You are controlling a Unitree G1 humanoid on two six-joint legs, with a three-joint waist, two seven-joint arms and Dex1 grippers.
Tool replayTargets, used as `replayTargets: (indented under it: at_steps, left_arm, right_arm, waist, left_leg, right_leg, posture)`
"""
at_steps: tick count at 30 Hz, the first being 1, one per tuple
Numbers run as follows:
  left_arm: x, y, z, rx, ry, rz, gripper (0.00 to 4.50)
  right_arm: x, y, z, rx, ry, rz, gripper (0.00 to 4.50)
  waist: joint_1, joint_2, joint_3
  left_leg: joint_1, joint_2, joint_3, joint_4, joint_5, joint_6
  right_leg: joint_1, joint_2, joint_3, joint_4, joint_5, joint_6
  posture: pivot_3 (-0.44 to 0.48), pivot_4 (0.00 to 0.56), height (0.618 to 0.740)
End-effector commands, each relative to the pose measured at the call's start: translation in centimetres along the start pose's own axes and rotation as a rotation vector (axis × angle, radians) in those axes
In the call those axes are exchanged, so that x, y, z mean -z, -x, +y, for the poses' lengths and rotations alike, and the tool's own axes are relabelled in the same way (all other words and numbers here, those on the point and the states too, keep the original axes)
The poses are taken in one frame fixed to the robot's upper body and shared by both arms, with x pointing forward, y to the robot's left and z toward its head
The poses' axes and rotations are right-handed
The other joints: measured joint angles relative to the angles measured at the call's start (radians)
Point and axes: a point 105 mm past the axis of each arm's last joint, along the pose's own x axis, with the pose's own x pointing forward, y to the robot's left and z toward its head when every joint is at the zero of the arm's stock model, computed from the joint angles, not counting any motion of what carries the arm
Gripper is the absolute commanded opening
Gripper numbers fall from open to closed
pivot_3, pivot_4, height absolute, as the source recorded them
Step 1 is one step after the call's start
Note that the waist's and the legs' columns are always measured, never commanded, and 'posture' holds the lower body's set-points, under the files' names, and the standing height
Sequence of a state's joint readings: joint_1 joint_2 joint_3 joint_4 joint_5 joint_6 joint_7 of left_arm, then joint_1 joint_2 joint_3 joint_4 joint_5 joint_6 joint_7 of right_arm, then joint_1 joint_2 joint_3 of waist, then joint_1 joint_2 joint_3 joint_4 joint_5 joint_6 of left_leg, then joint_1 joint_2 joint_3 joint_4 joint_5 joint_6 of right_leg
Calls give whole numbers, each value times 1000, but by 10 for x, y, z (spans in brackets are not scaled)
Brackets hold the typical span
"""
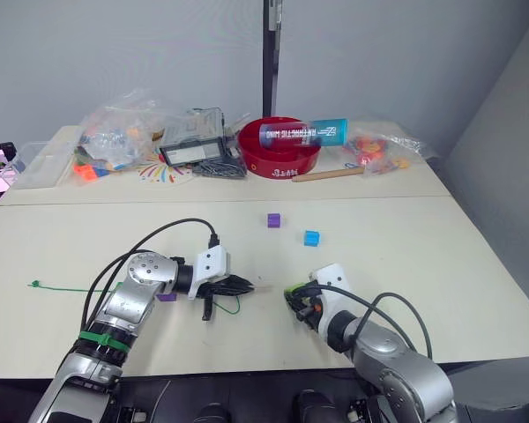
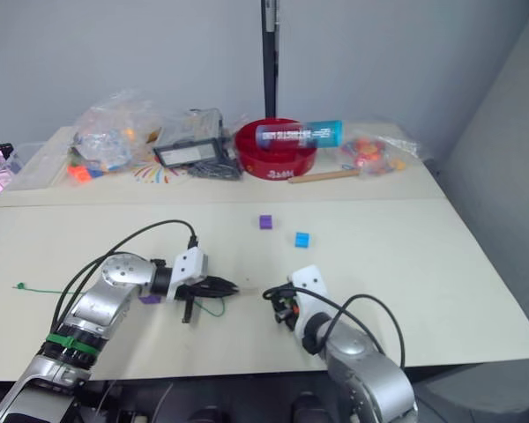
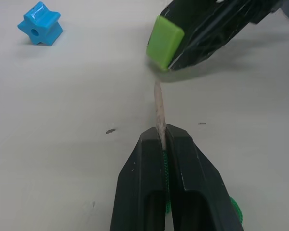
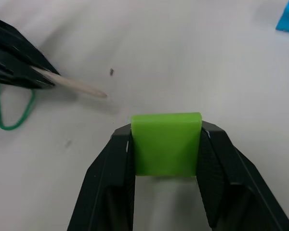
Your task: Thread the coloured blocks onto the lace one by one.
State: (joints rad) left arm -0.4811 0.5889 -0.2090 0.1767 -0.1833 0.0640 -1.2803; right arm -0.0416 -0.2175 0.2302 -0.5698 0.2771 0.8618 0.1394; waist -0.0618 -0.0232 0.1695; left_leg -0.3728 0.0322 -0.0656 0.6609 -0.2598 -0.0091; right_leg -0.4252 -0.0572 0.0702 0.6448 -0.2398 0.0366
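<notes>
My left gripper is shut on the lace, whose pale stiff tip sticks out past the fingertips. The thin green string trails left across the table to a small knot. My right gripper is shut on a light green block, held just off the table a short gap beyond the tip. The tip points toward this block without touching it. A blue block and a purple block lie farther back at mid-table. Another purple block sits beside my left wrist.
At the back stand a red bowl with a clear blue-capped bottle across it, crumpled plastic bags, a wooden stick and orange toy pieces. A loop of lace lies under the left gripper.
</notes>
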Motion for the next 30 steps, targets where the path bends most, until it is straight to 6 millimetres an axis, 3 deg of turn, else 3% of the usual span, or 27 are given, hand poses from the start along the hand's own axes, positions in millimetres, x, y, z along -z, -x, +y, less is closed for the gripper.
replayTargets:
  at_steps: [1, 4, 6, 13, 15, 17, 19, 21, 30]
  left_arm:
    - [-11, 7, 1, -11, -33, -25, 0]
    - [-11, 10, 1, -15, -33, -20, 0]
    - [-11, 12, 0, -20, -31, -17, 0]
    - [-9, 16, -1, -32, -23, -12, 0]
    - [-8, 17, -1, -34, -21, -10, 0]
    - [-6, 18, -1, -38, -14, -9, 0]
    - [-6, 18, 0, -38, -11, -8, 0]
    - [-5, 18, 0, -37, -10, -6, 0]
    - [-6, 22, -10, -18, -3, -6, 0]
  right_arm:
    - [9, -4, 0, 7, -3, 9, 1169]
    - [14, -5, 0, 6, -14, 18, 1169]
    - [4, -1, 1, -26, -12, -13, 2237]
    - [-45, 26, -3, -212, 141, -145, 4446]
    - [-54, 33, -4, -288, 193, -150, 4446]
    - [-65, 43, 2, -474, 276, -141, 4446]
    - [-65, 53, 10, -684, 349, -81, 4446]
    - [-63, 55, 9, -788, 412, -26, 4446]
    - [-46, 2, -30, -961, 789, 118, 4446]
  waist:
    - [-1, 0, 0]
    - [-2, -1, 0]
    - [-2, -1, 0]
    - [8, -1, 0]
    - [8, -1, 0]
    - [8, -1, 0]
    - [11, -2, 0]
    - [13, -2, 0]
    - [14, -2, 1]
  left_leg:
    - [0, 0, 0, 0, 0, 0]
    - [2, 0, 0, 0, 0, 0]
    - [3, 0, 0, 0, 0, 0]
    - [1, 0, 0, 0, 0, 0]
    - [2, 0, 0, 0, 0, 0]
    - [2, 0, 0, 0, 0, 0]
    - [2, 0, 1, 0, 0, 0]
    - [2, 0, 1, 0, 0, 0]
    - [2, 0, 2, 0, 0, 0]
  right_leg:
    - [0, 0, 0, 0, 0, 0]
    - [1, 0, 0, 0, 0, 0]
    - [2, 0, 0, 0, 0, 0]
    - [2, 0, 0, -1, 0, 0]
    - [2, 0, 0, -1, 0, 0]
    - [2, 1, 0, -1, 0, 0]
    - [2, 0, 0, -2, 0, 0]
    - [3, 0, 0, -2, 0, 0]
    - [2, 0, 0, -3, 0, 0]
  posture:
    - [0, 150, 731]
    - [0, 150, 731]
    - [0, 150, 731]
    - [0, 150, 731]
    - [0, 150, 731]
    - [0, 150, 731]
    - [0, 150, 731]
    - [0, 150, 731]
    - [0, 150, 731]
